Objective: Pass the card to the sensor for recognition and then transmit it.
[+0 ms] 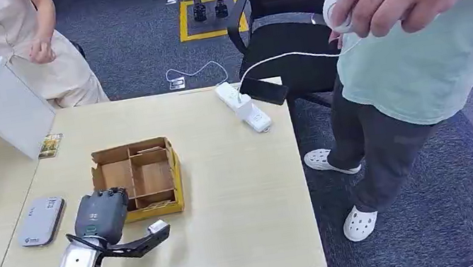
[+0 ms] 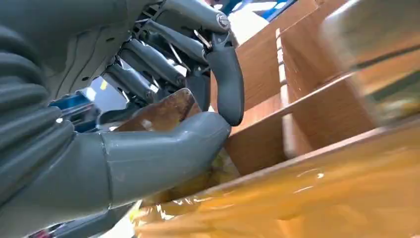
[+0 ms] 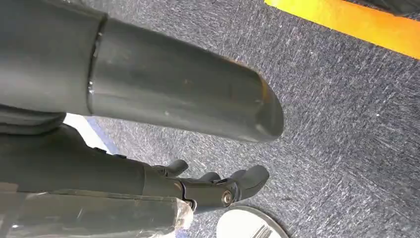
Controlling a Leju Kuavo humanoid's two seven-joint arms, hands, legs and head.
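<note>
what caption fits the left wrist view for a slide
Left hand pinches the wall of the divided cardboard box between thumb and fingers.

Box wall point(image 2: 166, 106) pinched in left hand point(image 2: 163, 124); grey sensor point(image 1: 41, 220) flat on table

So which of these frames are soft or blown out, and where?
Head view: sharp, evenly lit. Left wrist view: the box smears into blur toward its near yellow edge, bright blown patch behind the left hand. Right wrist view: right hand reasonably sharp; carpet streaked.
</note>
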